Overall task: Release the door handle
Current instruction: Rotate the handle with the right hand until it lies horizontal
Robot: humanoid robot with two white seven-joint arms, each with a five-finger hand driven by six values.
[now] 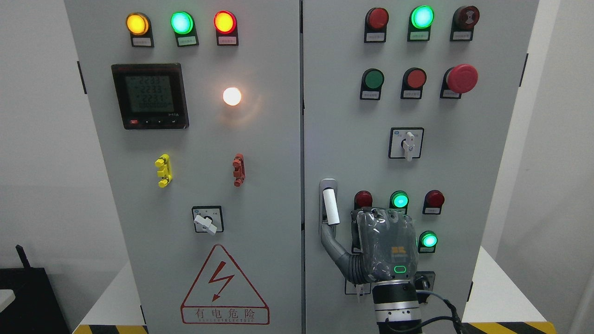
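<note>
Now right hand [387, 248] against right door, thumb on door handle [327, 204], other fingers' state unclear; door seam just left.

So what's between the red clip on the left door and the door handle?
Head view: only bare grey panel and the vertical door seam lie between the red clip and the door handle.

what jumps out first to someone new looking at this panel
The glowing white lamp on the left door, beside the digital meter, draws the eye first. Next comes the big red mushroom button at upper right. Low on the right door, the right hand reaches a finger up to the door handle.
</note>
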